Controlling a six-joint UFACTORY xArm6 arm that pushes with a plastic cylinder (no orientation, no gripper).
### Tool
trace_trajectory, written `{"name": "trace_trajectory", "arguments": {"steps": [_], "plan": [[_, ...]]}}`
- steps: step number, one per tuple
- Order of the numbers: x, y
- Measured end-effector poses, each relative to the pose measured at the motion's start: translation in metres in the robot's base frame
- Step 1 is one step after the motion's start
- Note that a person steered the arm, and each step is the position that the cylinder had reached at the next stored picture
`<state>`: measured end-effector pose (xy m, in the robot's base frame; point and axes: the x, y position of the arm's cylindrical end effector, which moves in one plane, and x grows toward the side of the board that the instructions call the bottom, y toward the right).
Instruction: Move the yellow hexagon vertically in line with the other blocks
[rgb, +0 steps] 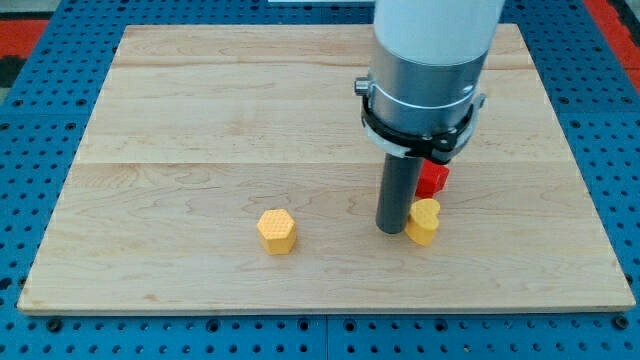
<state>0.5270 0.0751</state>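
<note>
A yellow hexagon (277, 231) lies on the wooden board (200, 120) near the view's bottom, left of centre. A yellow heart-shaped block (425, 221) lies to the view's right of it, and a red block (433, 179) sits just above the heart, partly hidden by the arm. My tip (390, 229) stands on the board touching or nearly touching the heart's left side, about a hundred pixels to the right of the hexagon.
The arm's wide grey and white body (425, 70) hangs over the board's upper right and hides part of it. The board rests on a blue perforated table (30, 120).
</note>
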Motion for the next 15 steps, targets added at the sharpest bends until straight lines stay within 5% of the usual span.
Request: {"name": "trace_trajectory", "arguments": {"steps": [2,3,4,5,6,9,11,12,15], "plan": [[0.023,0.004],[0.067,-0.036],[0.091,-0.122],[0.058,-0.21],[0.004,-0.189],[0.032,-0.037],[0.031,-0.02],[0.045,-0.066],[0.067,0.015]]}}
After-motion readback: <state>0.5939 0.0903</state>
